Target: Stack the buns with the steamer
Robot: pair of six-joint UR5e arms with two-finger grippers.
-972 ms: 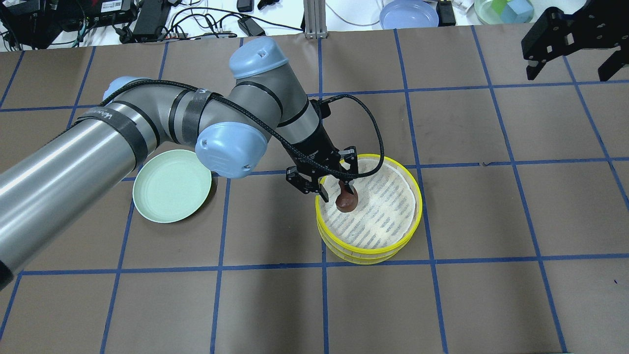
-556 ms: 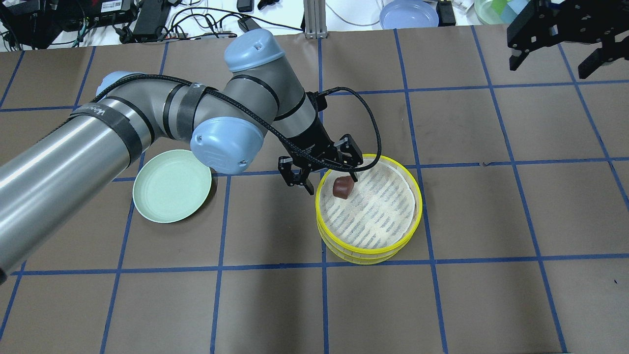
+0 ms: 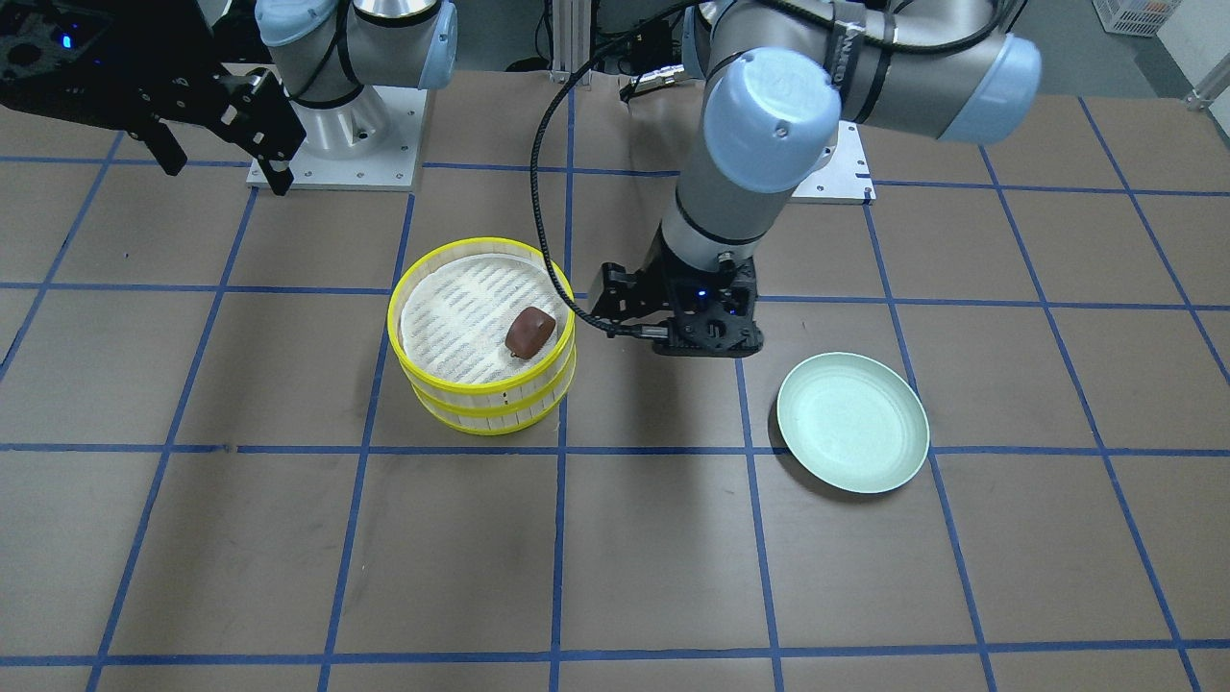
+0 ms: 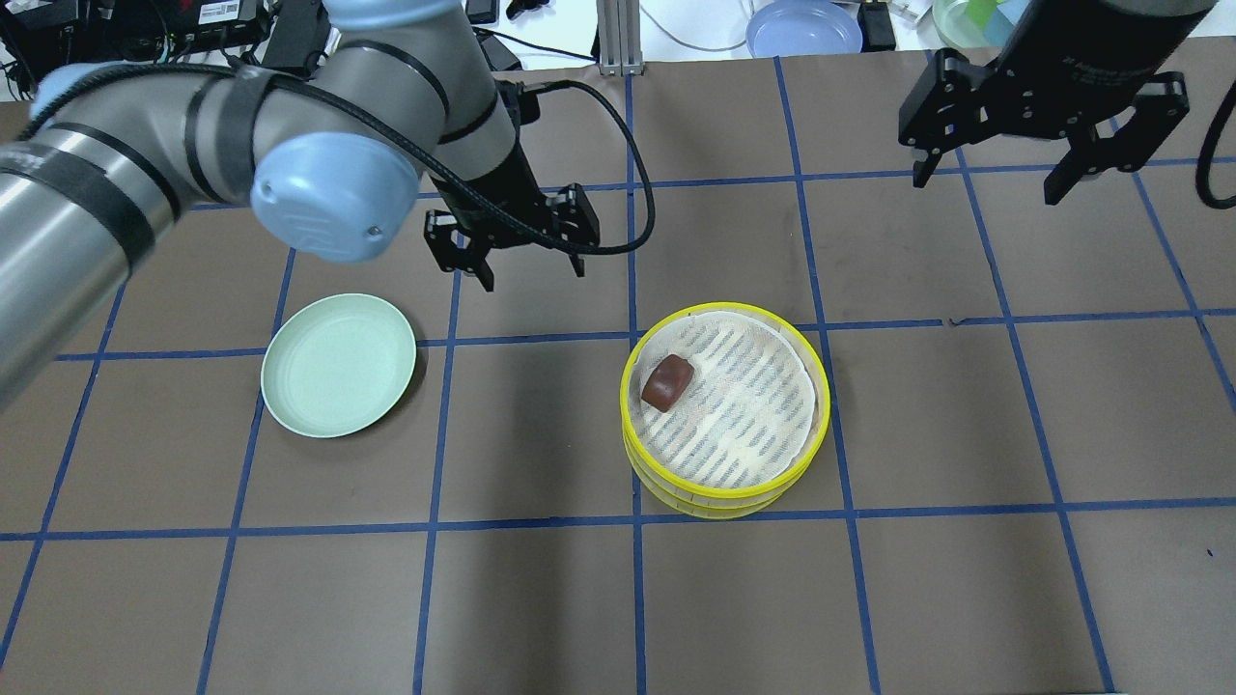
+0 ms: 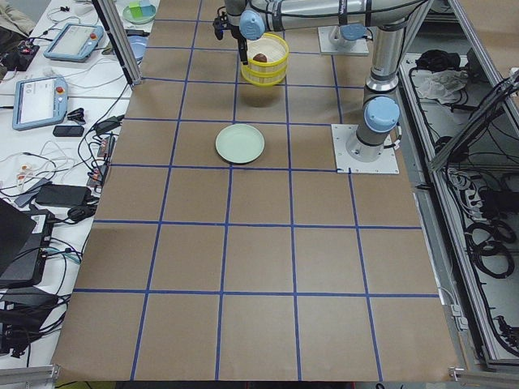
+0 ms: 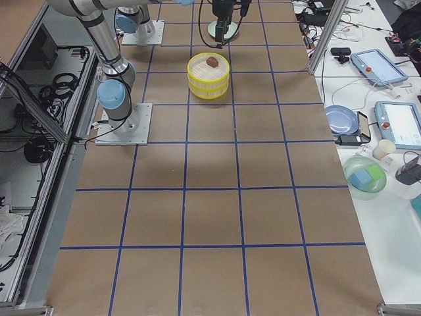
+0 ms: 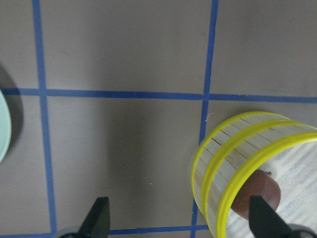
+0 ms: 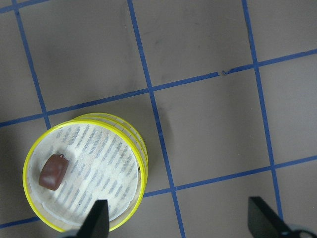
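Observation:
A dark reddish-brown bun point(image 4: 666, 382) lies on the cloth liner in the top tier of the stacked yellow steamer point(image 4: 819, 405), near its left rim. It also shows in the front view point(image 3: 530, 333) and in the right wrist view point(image 8: 53, 171). No cream-yellow bun shows in any view. My left gripper point(image 4: 533, 275) is open and empty, up over the table behind and to the left of the steamer. My right gripper point(image 4: 985, 183) is open and empty, high over the far right of the table.
A pale green plate point(image 4: 338, 365) lies empty on the table to the steamer's left. A blue plate point(image 4: 803, 27), a bowl with blocks point(image 4: 990, 19) and cables sit beyond the table's far edge.
My left gripper was only partly open and low over the brown bun at the steamer's rim; it has risen and drawn back to the far left. The bun shifted slightly. My right gripper moved left.

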